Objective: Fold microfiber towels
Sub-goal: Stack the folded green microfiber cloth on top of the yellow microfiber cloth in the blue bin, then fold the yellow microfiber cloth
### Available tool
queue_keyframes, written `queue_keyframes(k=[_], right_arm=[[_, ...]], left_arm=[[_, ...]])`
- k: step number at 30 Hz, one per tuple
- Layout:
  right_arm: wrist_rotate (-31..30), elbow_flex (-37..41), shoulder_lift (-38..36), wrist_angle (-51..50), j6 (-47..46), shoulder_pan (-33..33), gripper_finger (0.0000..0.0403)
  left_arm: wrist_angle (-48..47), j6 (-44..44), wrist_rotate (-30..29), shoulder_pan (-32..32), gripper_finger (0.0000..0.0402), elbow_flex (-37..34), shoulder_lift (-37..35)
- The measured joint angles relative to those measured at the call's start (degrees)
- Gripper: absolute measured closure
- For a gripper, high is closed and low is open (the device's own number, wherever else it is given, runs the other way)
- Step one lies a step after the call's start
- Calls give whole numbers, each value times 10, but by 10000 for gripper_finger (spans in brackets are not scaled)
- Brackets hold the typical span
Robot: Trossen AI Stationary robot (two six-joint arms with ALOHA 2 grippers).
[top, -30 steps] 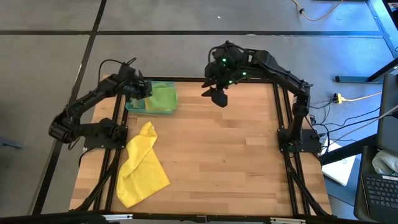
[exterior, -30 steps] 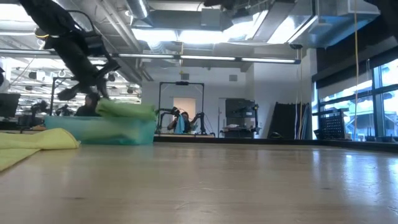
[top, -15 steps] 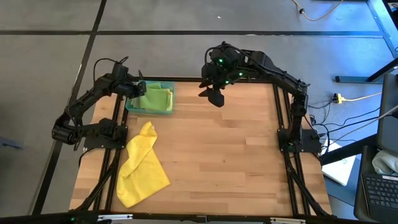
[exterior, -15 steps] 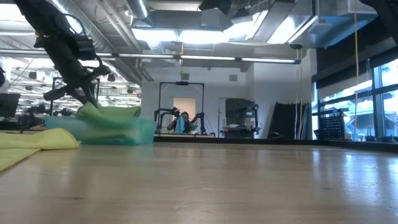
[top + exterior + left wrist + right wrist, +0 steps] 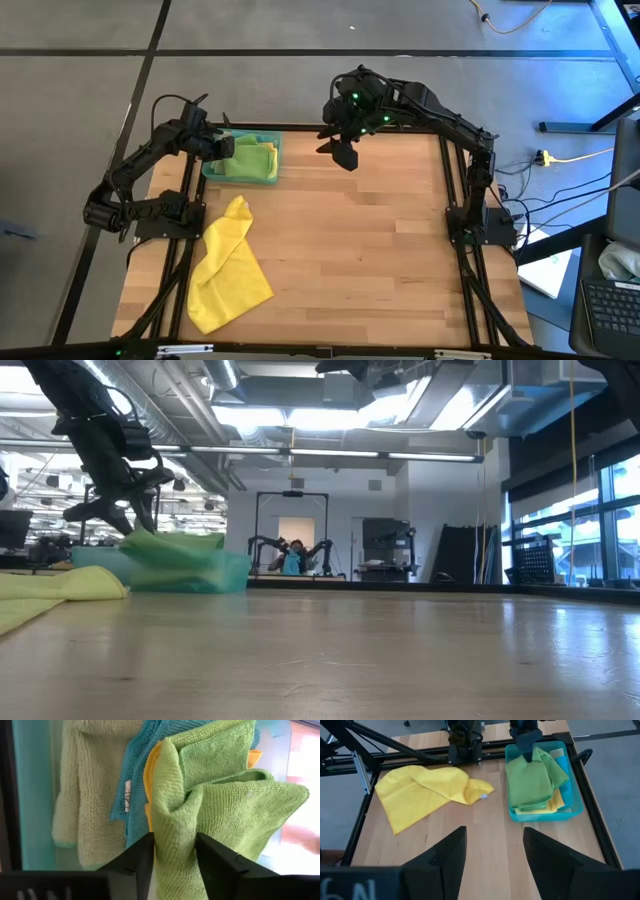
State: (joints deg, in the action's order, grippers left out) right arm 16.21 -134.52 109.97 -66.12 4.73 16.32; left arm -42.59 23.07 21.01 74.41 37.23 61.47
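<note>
no legible text except a large "6N" in the right wrist view, small white tag [image 5: 127,795] on the teal towel [image 5: 140,770] too blurred to read

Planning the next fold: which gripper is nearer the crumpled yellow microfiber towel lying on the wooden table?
Left. The left gripper sits over the teal tray, just beyond the yellow towel; the right gripper hovers farther off, mid-table.

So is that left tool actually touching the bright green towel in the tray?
Touching. The left wrist view shows the left tool with a fold of the green towel between its two fingers.
</note>
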Motion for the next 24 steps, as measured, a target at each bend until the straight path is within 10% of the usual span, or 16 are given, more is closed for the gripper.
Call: queue_keyframes(k=[15,24], right_arm=[[4,0,0,2,-2,0,205],[63,0,0,-52,-13,-1,205]], left_arm=[[-31,-38,-5,-15,248,56,-95],[-95,-68,3,-178,249,81,-180]])
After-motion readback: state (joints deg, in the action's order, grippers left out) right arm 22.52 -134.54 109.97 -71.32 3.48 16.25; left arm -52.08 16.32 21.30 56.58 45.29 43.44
